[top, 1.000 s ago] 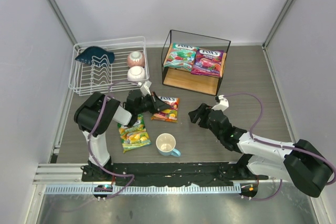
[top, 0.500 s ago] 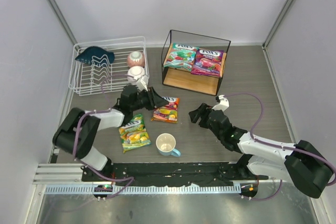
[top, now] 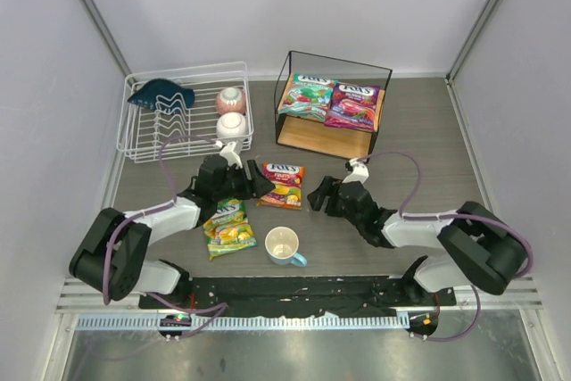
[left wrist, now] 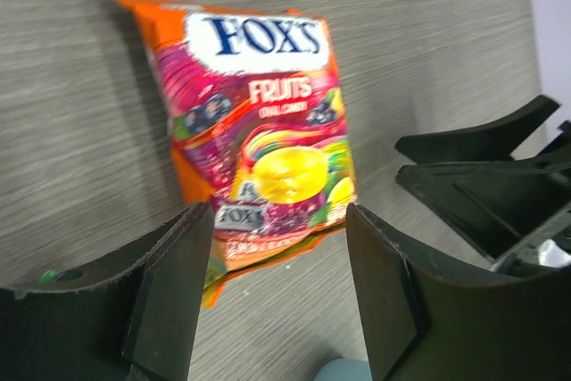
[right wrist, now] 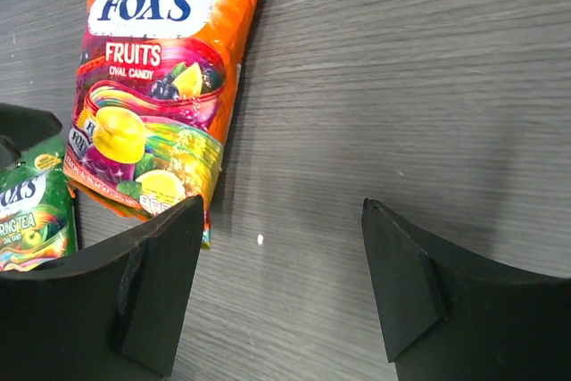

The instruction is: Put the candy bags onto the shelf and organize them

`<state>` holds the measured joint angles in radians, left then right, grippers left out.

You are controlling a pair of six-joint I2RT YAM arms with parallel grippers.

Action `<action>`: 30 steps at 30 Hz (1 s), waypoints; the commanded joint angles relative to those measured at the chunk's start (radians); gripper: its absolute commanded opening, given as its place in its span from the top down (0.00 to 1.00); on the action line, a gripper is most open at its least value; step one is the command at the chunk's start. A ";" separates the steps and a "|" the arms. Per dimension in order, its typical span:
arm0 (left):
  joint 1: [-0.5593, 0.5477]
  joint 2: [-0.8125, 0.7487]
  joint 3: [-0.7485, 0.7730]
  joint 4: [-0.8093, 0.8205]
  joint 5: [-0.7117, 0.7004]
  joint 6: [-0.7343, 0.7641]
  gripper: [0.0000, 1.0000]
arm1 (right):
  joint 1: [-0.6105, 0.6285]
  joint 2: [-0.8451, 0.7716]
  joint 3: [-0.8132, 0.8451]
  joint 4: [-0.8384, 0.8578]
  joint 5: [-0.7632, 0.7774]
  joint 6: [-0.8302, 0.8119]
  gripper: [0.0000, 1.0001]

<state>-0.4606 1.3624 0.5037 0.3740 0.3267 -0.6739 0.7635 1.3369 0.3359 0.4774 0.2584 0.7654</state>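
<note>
The left arm is lying low and stretched across the dark wood-grain table [top: 419, 131], its left gripper [top: 259, 183] reaching the near-left edge of the flat orange-red candy bag [top: 283, 185]. The right arm is folding back on itself, with the right gripper [top: 319, 195] pointing at the same bag from the right. Compared with a second ago, the left arm's raised elbow has dropped flat, and the right gripper has swung leftward, closer to the bag. In the left wrist view the left gripper's fingers [left wrist: 178, 265] are standing wide apart, framing the bag's lower edge; whether they are touching it cannot be told. The right gripper's fingers [right wrist: 161, 274] are also spread and holding nothing, just beside the bag. The yellow-green candy bag [top: 228, 229] is lying on the table under the left arm, while the teal-green candy bag [top: 306, 95] and purple candy bag [top: 352, 104] are resting side by side on the top board of the black wire-framed shelf [top: 321, 138].
</note>
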 commanded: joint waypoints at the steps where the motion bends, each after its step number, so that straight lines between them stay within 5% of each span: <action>1: -0.003 0.001 -0.021 -0.007 -0.090 0.043 0.34 | -0.003 0.094 0.078 0.150 -0.042 -0.012 0.23; 17: -0.003 0.041 -0.039 0.011 -0.121 0.051 0.36 | -0.003 0.258 0.140 0.257 -0.110 0.035 0.24; 30: -0.003 0.063 -0.050 0.036 -0.097 0.043 0.40 | -0.001 0.308 0.140 0.325 -0.173 0.077 0.36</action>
<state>-0.4610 1.4300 0.4614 0.3565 0.2173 -0.6430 0.7635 1.6371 0.4572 0.7406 0.1116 0.8211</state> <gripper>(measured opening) 0.609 0.658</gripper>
